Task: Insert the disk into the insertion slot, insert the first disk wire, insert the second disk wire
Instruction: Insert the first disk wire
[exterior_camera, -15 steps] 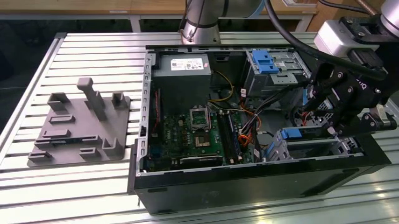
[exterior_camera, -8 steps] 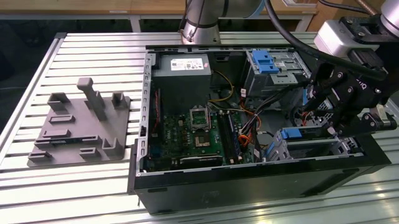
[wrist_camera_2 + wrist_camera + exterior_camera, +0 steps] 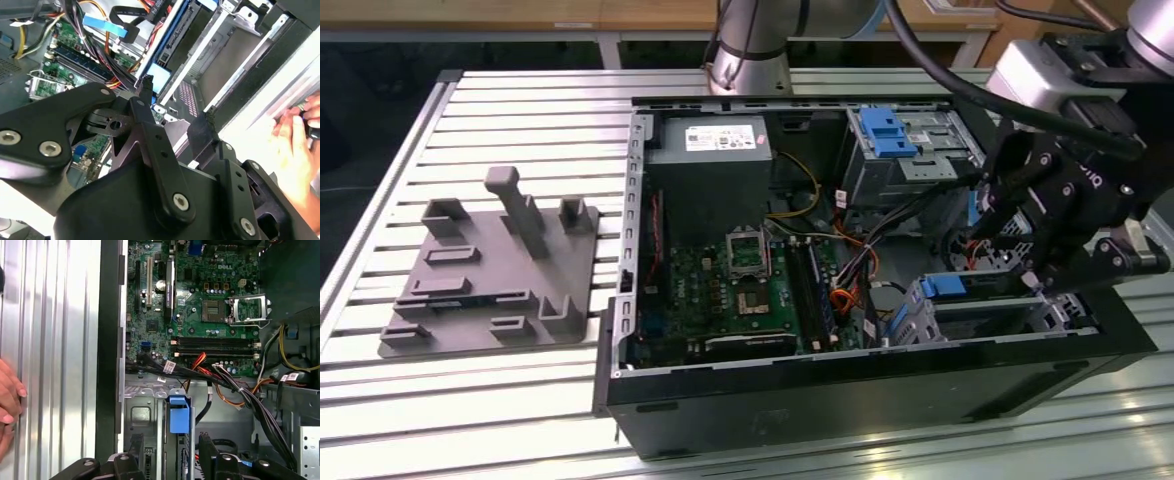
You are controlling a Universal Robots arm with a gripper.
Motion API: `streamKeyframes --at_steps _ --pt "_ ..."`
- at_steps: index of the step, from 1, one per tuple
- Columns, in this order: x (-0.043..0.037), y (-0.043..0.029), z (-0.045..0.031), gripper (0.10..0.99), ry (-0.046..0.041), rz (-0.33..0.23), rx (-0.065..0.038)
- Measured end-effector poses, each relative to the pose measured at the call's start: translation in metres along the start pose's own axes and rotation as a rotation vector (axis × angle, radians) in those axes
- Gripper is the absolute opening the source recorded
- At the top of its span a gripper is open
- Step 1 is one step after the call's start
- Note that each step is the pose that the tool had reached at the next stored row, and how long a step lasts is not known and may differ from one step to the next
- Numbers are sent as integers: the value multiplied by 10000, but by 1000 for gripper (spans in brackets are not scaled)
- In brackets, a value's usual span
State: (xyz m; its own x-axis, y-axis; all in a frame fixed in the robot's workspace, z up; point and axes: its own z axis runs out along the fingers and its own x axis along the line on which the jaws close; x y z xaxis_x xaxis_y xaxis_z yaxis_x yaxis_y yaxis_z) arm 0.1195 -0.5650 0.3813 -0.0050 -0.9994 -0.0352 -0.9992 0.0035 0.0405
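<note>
The disk (image 3: 945, 288), framed in a blue carrier, sits inside the insertion slot (image 3: 1014, 318), a silver perforated cage at the corner of the open computer case on the exterior view's right. In the first wrist view the carrier's blue end (image 3: 179, 413) stands in the cage (image 3: 142, 412). My black gripper (image 3: 1025, 275) hovers just above the cage, open. Its two fingers (image 3: 146, 95) straddle the disk's edge without closing on it, and nothing is held. Loose black, red and orange wires (image 3: 235, 385) lie beside the cage.
A person's hand (image 3: 7, 400) rests on the slatted table beside the case wall. Deeper in the case are a taller grey bay with a blue latch (image 3: 887, 130), the motherboard (image 3: 734, 290) and the power supply (image 3: 707, 140). A grey fixture (image 3: 494, 270) sits at the exterior view's left.
</note>
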Motion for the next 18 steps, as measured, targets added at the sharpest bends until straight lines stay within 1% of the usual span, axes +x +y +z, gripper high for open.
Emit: streamKeyframes --at_steps 3,4,7,8,9,12,13,14,15,18 --pt "-102 -1 3 557 270 11 -1" --pt "-138 -2 5 557 333 14 -1" --pt "-232 -15 8 557 471 19 -10" --pt "-250 -20 8 557 548 23 -30" --pt "-263 -22 7 557 697 30 -72" --pt "-283 -25 9 557 1250 54 -176" --pt "-295 -28 9 557 1430 63 -194" --pt "-316 -33 10 557 1542 68 -198" --pt "-339 -40 10 557 1566 69 -198" --pt "-380 -79 10 557 1571 69 -199"
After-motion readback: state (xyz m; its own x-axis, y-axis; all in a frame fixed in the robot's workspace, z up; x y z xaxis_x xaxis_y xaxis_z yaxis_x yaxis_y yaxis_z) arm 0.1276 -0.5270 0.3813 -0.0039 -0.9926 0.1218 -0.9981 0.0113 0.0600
